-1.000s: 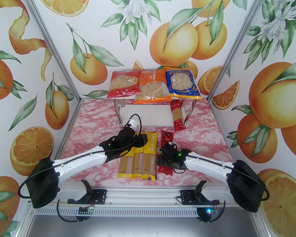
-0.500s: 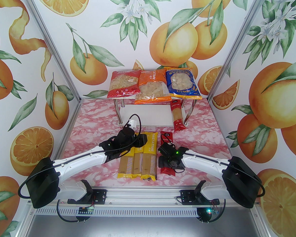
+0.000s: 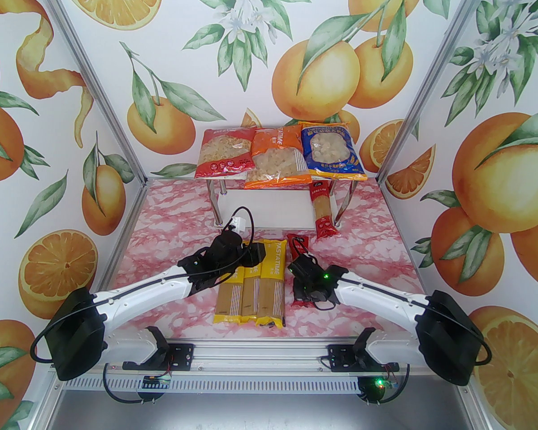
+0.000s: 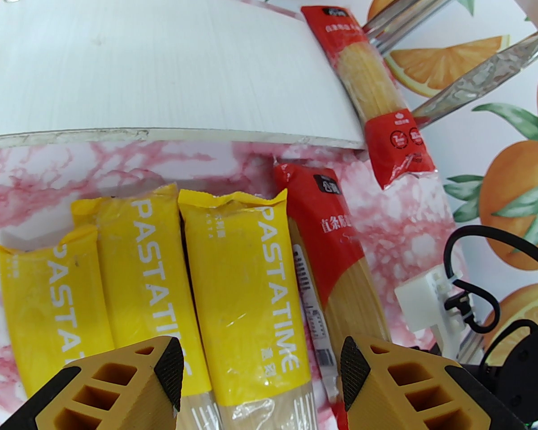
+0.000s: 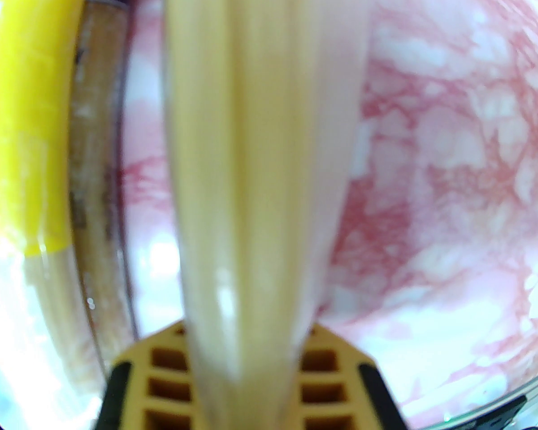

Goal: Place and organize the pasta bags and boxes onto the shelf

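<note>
right gripper [image 5: 246, 343] has clamped onto the red spaghetti pack [image 3: 297, 243], swinging it askew; left gripper [image 4: 260, 370] hovers half open, empty, over yellow packs [image 4: 242, 285].

I count three pillow bags [image 3: 275, 159], one each in red, orange and blue, three yellow spaghetti packs [image 3: 252, 294], two red spaghetti packs [image 4: 376, 96] [image 4: 336, 240], one two-tier shelf [image 3: 269, 204], two robot arms [image 3: 152, 287] under my control

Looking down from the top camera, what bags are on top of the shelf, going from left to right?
red bag → orange bag → blue bag
</note>
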`<state>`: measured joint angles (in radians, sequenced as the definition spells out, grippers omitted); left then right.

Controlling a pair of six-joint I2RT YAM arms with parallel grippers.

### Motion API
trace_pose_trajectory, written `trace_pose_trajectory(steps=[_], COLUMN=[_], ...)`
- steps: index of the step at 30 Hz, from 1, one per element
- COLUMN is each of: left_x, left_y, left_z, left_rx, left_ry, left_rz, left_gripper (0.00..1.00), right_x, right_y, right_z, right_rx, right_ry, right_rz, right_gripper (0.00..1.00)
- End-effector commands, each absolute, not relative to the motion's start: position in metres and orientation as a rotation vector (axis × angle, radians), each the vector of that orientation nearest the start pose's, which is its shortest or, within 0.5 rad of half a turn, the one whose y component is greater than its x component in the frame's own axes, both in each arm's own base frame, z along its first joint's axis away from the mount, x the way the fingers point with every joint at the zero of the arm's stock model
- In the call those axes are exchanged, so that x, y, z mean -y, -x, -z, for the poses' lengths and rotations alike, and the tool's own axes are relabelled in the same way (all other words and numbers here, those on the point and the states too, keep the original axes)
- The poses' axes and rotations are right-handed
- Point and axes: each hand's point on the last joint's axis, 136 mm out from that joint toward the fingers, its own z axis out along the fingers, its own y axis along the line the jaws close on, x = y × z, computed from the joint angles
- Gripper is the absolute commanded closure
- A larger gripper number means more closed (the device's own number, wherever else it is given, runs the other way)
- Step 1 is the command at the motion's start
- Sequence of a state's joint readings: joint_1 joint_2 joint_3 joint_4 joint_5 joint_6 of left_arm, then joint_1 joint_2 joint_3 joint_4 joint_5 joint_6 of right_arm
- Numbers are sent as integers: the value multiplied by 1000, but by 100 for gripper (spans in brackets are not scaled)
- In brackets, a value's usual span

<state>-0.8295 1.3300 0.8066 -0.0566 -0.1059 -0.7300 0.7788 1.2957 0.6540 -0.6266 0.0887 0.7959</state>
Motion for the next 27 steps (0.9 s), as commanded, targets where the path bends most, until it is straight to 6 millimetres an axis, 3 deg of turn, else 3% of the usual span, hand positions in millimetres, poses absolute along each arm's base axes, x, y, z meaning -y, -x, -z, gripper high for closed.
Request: trace_pose_trajectory(steps=[1, 15, 21, 22, 23, 27], left_x=[283, 269, 259, 255, 253, 247], left_y=[-290, -294, -292, -290, -290, -285], left_z=[-178, -188, -187, -186, -186, -186], left_rx=[-2214, -2198, -2201, -2205, -2208, -2213], left_ry=[-36, -38, -21, -18, -18, -15], left_rz=[778, 702, 682, 673, 666, 649], left_gripper=[38, 38, 38, 38, 38, 37], right_x=[-156, -152, -154, -155, -154, -149], right_y=[-179, -198, -208, -223, -235, -272], right_z=[-35, -136, -158, -173, -175, -167], right_rx=[-2873, -2610, -2555, -2515, -2516, -2528], right_ry=[24, 95, 104, 109, 104, 86], right_rz=[-175, -255, -248, -198, -150, -55], right_gripper=[100, 100, 100, 100, 100, 100])
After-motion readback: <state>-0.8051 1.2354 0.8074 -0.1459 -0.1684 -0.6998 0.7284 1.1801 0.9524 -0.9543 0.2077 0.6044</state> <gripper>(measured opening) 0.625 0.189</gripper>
